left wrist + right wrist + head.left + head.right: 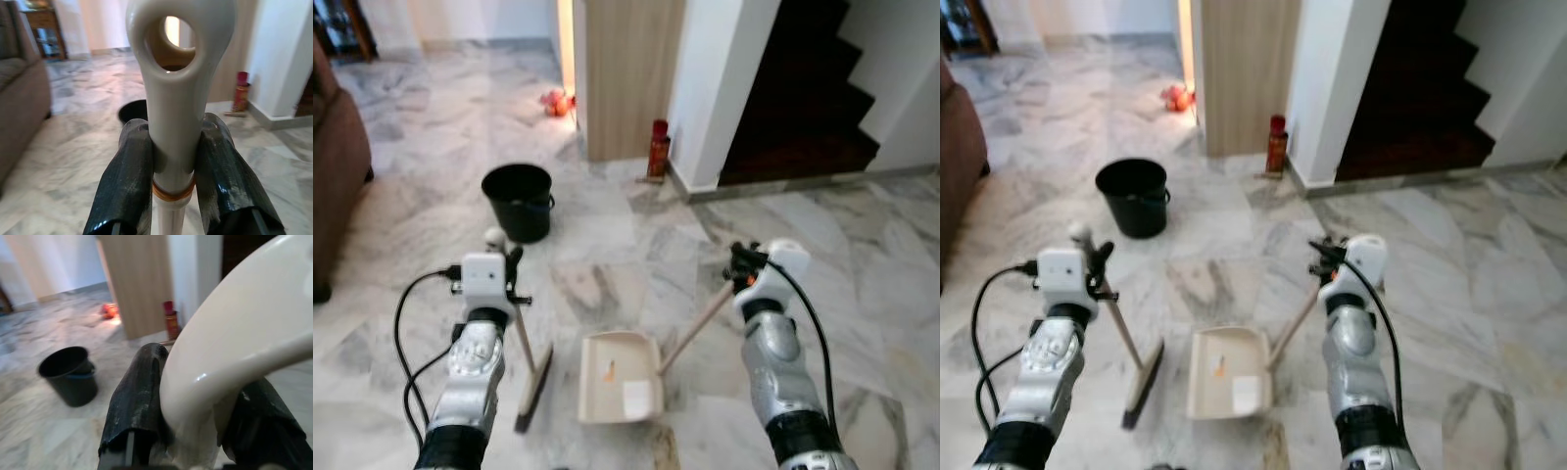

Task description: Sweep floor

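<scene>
A: Broom (530,372), item one. Where does it stand?
B: On the marble floor (607,264), bristle head down, just left of the dustpan. Its stick leans up to the left gripper (506,257), whose black fingers (124,181) are clamped on either side of the cream handle top, just below the hanging hole.

A: Dustpan (621,376), item two?
B: Cream tray flat on the floor, between the two arms. A small orange scrap (609,370) and a pale square piece (636,396) lie inside it. Its long stick slants up to the right.

A: Who holds that stick?
B: The right gripper (740,264). In the right wrist view its fingers (137,396) are closed around the curved cream grip.

A: Bucket (519,201), item three?
B: Black, upright, on the floor beyond the broom and well apart from the dustpan.

A: Other entries?
B: A red can (658,149) stands at the foot of the white wall corner, beside a wooden panel (631,73). A small orange and red object (555,102) lies further back by the lit gap; too blurred to name. A brown sofa (333,157) fills the left edge. Dark stairs (803,88) rise at the upper right.
</scene>
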Tool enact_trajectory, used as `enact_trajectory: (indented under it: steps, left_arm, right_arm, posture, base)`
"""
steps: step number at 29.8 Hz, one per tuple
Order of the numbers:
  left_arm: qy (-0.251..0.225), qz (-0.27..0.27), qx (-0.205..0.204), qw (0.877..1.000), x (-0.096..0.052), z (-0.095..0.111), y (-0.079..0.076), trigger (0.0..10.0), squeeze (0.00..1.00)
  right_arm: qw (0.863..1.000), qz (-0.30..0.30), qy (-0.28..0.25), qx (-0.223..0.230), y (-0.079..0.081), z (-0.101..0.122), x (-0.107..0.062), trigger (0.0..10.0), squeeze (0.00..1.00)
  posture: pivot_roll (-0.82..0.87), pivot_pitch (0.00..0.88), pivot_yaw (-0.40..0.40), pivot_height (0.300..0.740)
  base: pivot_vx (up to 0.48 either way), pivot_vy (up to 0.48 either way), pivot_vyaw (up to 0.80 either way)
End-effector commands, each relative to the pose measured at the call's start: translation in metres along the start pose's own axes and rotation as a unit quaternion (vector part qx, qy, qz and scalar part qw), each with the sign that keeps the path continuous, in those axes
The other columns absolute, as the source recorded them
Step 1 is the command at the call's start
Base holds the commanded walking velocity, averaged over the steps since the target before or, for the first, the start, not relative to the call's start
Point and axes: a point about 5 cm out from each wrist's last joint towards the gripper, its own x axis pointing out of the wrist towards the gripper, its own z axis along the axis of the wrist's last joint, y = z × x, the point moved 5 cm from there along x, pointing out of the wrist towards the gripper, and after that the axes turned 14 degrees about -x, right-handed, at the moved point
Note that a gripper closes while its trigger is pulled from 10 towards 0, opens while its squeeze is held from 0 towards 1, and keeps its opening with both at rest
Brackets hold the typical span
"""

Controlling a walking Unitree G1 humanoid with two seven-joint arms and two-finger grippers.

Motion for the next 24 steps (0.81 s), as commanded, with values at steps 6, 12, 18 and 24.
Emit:
enact_trajectory:
  steps: [6,12,18,24]
  left_arm:
    - [-0.015,-0.006,0.005,1.000,0.0026,0.0080,-0.0044,10.0,0.00]
    - [-0.016,-0.004,0.006,1.000,0.0026,0.0083,-0.0041,10.0,0.00]
    - [-0.018,0.001,0.007,1.000,0.0026,0.0090,-0.0024,10.0,0.00]
    - [-0.018,0.002,0.007,1.000,0.0030,0.0092,-0.0022,10.0,0.00]
  right_arm:
    - [0.999,0.002,-0.023,0.028,0.0008,0.0137,0.0034,10.0,0.00]
    - [0.999,0.008,-0.021,0.026,0.0028,0.0127,0.0030,10.0,0.00]
    - [0.999,0.013,-0.020,0.022,0.0046,0.0125,0.0031,10.0,0.00]
    - [0.999,0.019,-0.023,0.019,0.0063,0.0137,0.0030,10.0,0.00]
  posture:
    - [0.03,0.024,-0.042,0.740]
    - [0.03,0.026,-0.042,0.740]
    - [0.03,0.026,-0.042,0.740]
    - [0.02,0.027,-0.043,0.740]
  base:
    - [0.000,0.000,0.35]
    - [0.082,0.000,0.00]
    - [0.291,0.000,0.00]
    - [0.201,0.000,0.46]
